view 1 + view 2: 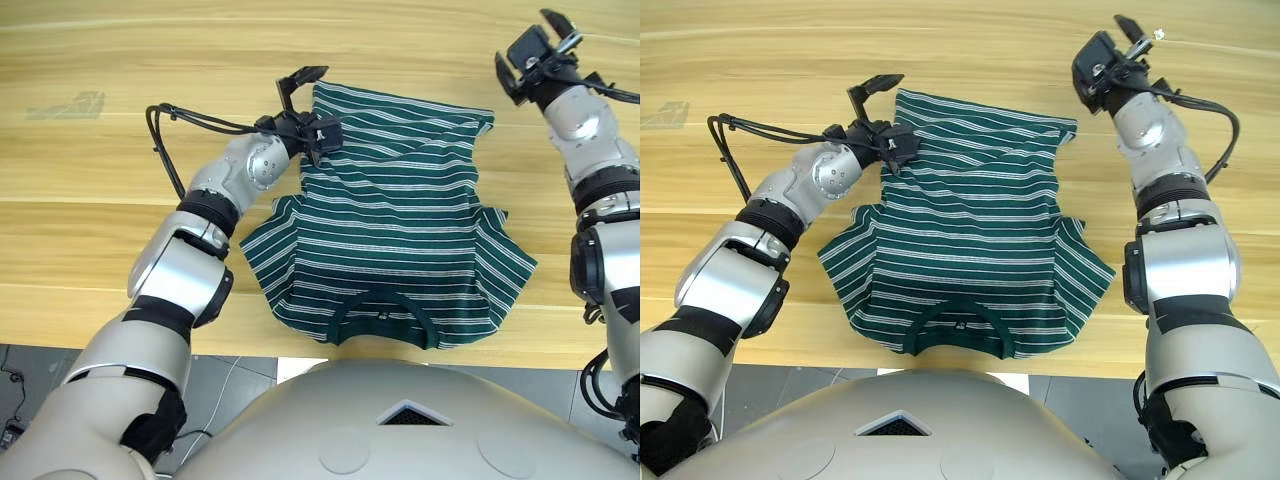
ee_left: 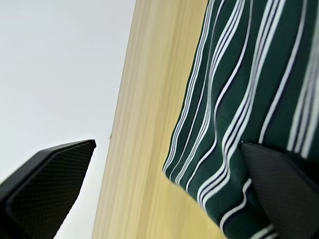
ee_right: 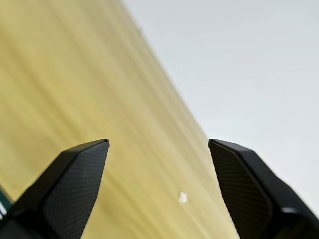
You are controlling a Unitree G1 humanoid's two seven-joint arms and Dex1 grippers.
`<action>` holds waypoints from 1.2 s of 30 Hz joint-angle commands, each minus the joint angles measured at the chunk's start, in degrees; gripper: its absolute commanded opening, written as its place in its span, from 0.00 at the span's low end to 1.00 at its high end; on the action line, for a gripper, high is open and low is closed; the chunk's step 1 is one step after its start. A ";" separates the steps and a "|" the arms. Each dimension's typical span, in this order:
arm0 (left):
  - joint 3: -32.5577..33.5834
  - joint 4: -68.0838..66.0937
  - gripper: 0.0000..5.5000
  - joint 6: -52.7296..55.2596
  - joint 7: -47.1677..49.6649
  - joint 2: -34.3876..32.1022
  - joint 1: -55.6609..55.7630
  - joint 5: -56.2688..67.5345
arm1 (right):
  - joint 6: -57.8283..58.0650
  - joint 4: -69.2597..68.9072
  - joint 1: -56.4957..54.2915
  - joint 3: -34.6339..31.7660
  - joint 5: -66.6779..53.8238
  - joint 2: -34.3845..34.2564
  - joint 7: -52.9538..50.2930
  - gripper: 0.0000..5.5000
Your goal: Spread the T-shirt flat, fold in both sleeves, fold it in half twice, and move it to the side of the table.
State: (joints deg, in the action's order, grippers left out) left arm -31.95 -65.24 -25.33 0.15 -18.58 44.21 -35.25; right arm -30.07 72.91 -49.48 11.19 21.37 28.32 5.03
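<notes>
A dark green T-shirt [image 1: 390, 220] with white stripes lies on the wooden table [image 1: 100, 250], collar toward me and hem at the far side. Its sleeves stick out on both sides and the cloth is slightly rumpled. My left gripper [image 1: 303, 98] is open at the far left hem corner; in the left wrist view one finger [image 2: 279, 189] rests over the striped cloth [image 2: 249, 74] and the other stands off it against the pale background beyond the table. My right gripper [image 1: 1120, 45] is open past the far right hem corner, above bare table [image 3: 75, 74], holding nothing.
The table's near edge [image 1: 100, 345] runs just below the collar, with grey floor under it. Bare wood stretches left, right and beyond the shirt. A small white speck [image 3: 183, 197] lies on the wood near the right gripper.
</notes>
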 commanded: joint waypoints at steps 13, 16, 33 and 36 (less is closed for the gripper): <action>0.64 -6.11 0.98 1.88 3.68 0.55 -2.47 -0.52 | -4.55 -18.40 13.41 3.85 -3.18 -1.01 22.42 0.67; 1.50 -4.12 0.98 0.30 4.08 -0.24 -2.86 0.25 | -2.41 -26.93 18.81 4.58 -3.88 2.86 28.97 0.67; 9.46 24.18 0.98 -0.13 -1.66 -7.52 -10.64 5.15 | 6.81 -53.54 40.64 7.00 -2.60 17.24 41.43 0.67; 11.93 33.84 0.98 2.38 -4.04 -9.12 -14.37 6.04 | 8.72 -58.71 42.75 6.08 -3.53 21.48 44.53 0.67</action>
State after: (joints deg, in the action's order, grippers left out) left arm -21.59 -36.41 -24.77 -1.94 -26.21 32.29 -30.06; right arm -24.11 15.36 -10.40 16.08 16.55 46.79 45.36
